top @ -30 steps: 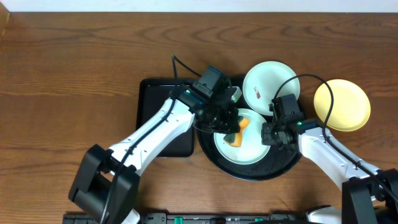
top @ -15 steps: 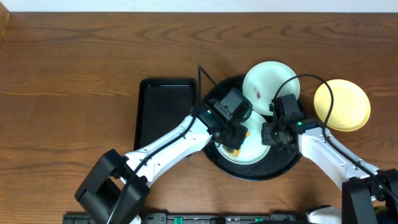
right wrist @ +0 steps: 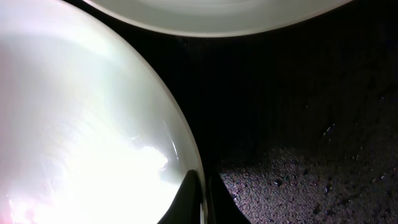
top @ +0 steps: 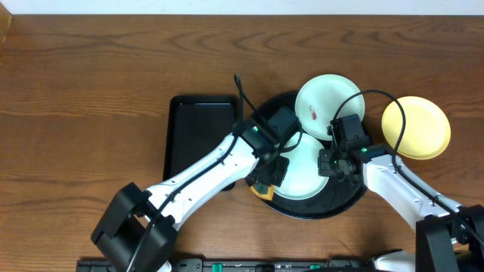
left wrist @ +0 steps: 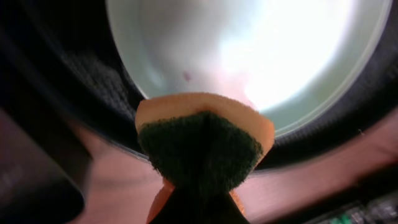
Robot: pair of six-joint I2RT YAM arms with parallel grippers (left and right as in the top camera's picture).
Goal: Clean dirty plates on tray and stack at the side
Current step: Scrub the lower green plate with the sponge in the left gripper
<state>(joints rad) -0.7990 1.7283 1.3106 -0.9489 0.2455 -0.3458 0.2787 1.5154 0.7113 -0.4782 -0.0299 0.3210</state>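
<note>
A pale mint-white plate point(top: 304, 178) lies in the round black tray point(top: 342, 199). My right gripper point(top: 325, 164) is shut on its right rim; the right wrist view shows the thin plate point(right wrist: 81, 124) edge pinched at my gripper point(right wrist: 204, 202). My left gripper point(top: 266, 180) is shut on an orange sponge point(top: 262, 191) with a dark green pad, now at the plate's front-left edge over the tray rim. In the left wrist view the sponge point(left wrist: 199, 146) hangs in front of the plate point(left wrist: 249, 56), which has a faint pink mark. A second mint-white plate point(top: 329, 106) with a red smear leans on the tray's back rim.
A pale yellow plate point(top: 416, 127) sits on the wooden table right of the tray. A rectangular black tray point(top: 198, 136) lies left of the round one, under my left arm. Cables arc above both wrists.
My left gripper has swept the sponge from the plate's middle to its front-left edge. The right gripper and the plates have stayed put.
</note>
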